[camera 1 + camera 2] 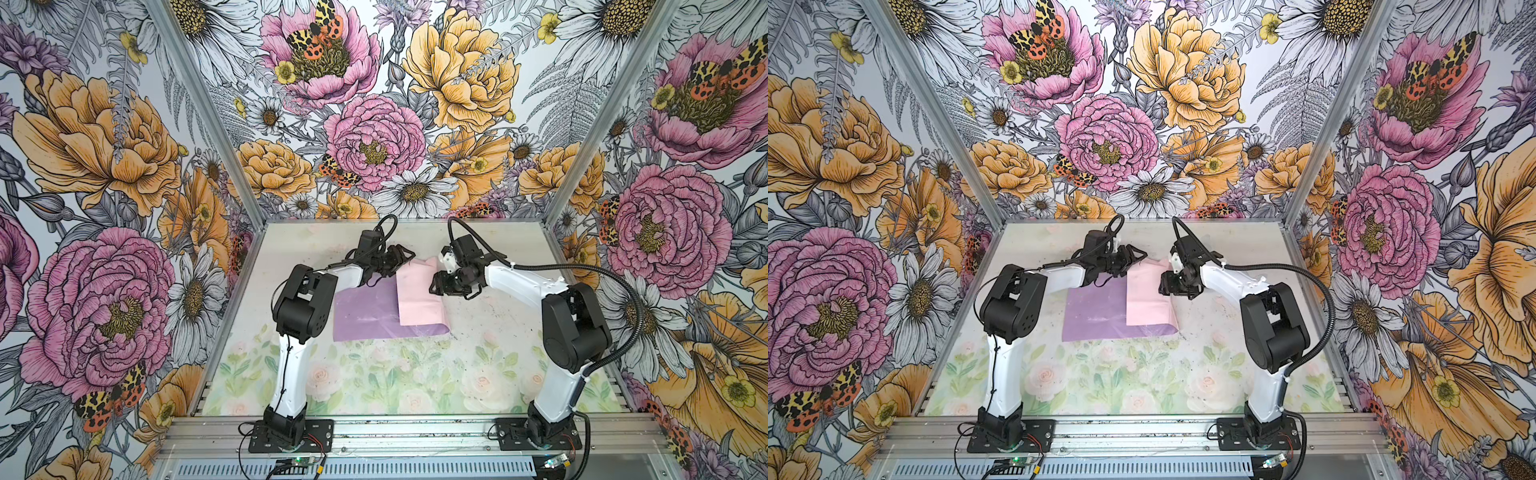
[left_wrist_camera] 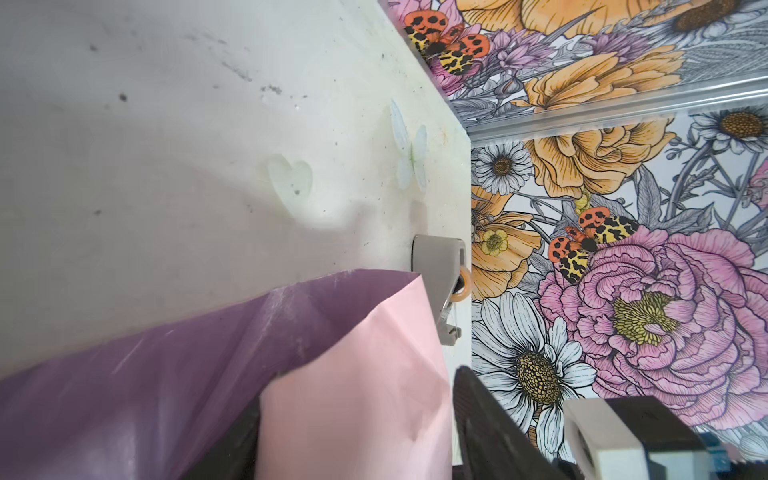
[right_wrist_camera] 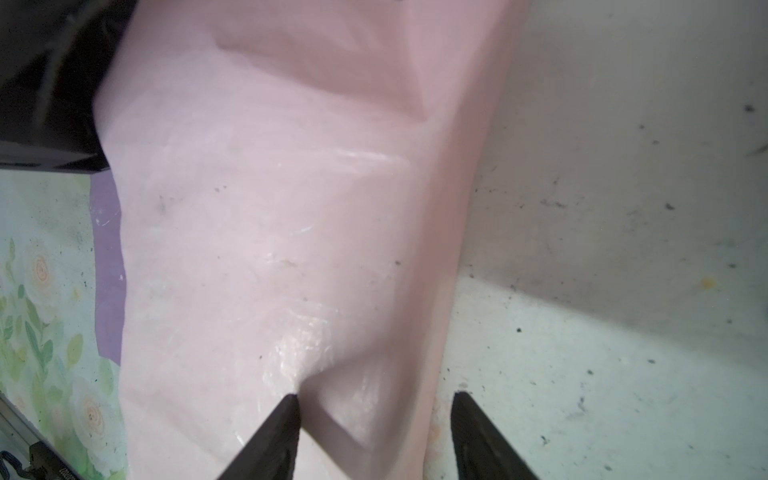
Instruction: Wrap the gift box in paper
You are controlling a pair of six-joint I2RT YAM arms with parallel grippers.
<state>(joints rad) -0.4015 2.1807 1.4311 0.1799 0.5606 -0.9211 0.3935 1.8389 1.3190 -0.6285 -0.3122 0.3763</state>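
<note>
The box is not seen in any view. It is judged to be covered by the pink flap of the paper, which is folded over the lilac face just right of the middle in both top views. A raised, squared edge under the flap, at the lower middle of the right wrist view, is taken to be the box's side. The lilac part is spread flat on the table toward the left.

The left end effector is placed at the upper end of the flap. In the left wrist view a lifted pink corner is seen between its fingers, but whether it is pinched cannot be told. The right end effector is set wide: one fingertip is pressed into the flap, and the other is set over bare table just beside the paper's edge.

The step in hand is judged to be the laying of this flap over the box. It is done well if the flap is drawn taut, the fold is seated hard against the box's edge, and the box is pinned against dragging. Light pressure is advised, since thin paper is easily torn by a sharp fingertip. A grey tape dispenser is seen at the table's edge, near the flap's corner.

No brand, label or writing can be read. What may be small print at the lower left of the right wrist view is too blurred.
</note>
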